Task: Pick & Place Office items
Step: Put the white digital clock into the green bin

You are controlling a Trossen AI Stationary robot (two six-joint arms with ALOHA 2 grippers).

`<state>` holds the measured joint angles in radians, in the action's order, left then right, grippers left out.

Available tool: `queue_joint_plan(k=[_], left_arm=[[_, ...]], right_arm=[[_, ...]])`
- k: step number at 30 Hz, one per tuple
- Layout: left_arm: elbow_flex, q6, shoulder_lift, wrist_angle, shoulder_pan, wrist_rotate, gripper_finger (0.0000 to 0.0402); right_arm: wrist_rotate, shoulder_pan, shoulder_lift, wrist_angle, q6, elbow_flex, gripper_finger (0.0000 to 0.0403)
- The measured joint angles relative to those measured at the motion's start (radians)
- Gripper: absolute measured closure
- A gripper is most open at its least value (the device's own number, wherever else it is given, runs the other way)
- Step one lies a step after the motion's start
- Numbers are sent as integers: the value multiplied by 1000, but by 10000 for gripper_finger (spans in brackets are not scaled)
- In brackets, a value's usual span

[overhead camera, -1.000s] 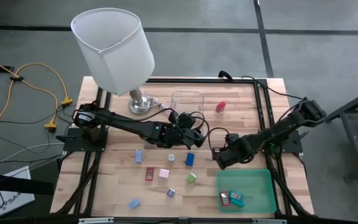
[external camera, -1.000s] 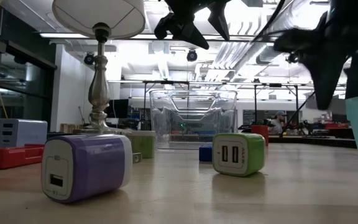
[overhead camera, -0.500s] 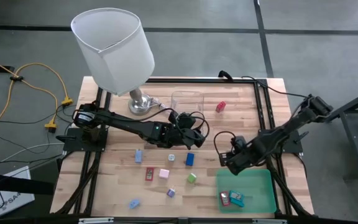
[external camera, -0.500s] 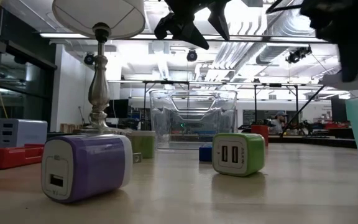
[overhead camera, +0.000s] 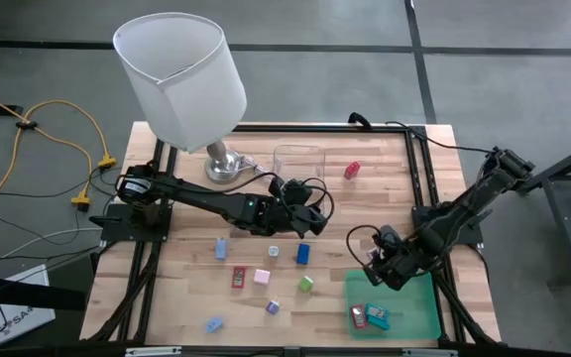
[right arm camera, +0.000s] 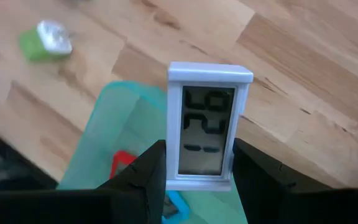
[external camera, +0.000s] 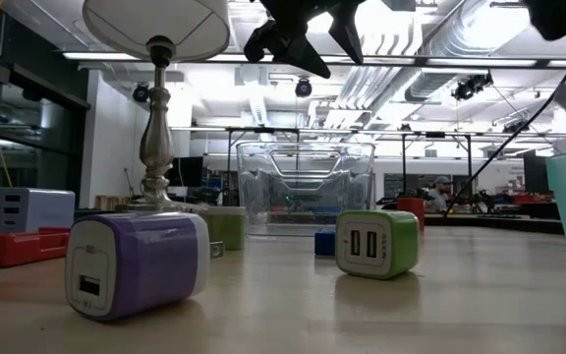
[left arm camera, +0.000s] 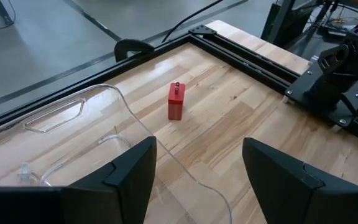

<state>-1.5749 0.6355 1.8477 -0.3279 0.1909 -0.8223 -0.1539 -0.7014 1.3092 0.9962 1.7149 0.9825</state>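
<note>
Right gripper [right arm camera: 194, 177] clamps the small digital clock [right arm camera: 205, 124] by its lower side edges — light, rigid, smooth-cased, likely slippery; left gripper [left arm camera: 194, 171] open, empty

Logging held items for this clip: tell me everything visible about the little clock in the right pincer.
The small clock is a pale, plastic-looking upright block with a grey digit screen filling most of its face and a flat cap on top. The right pincer grips its lower sides, one finger against each. It hangs over the far edge of the green tray, touching nothing else.
</note>
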Motion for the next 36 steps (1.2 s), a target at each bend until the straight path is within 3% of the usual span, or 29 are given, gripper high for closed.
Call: queue_joint_plan(k=[15,20,28,36], left_arm=[[0,0,0,0,0,0,171],[0,0,0,0,0,0,171],[0,0,0,0,0,0,171],[0,0,0,0,0,0,171]], right_arm=[[139,-18,7,-63,-307,0,256],[118,-64,13,-80,-281,0,256],[111,-185,98,-125,-89,0,256],[159,-244,207,-145,13,0,256]])
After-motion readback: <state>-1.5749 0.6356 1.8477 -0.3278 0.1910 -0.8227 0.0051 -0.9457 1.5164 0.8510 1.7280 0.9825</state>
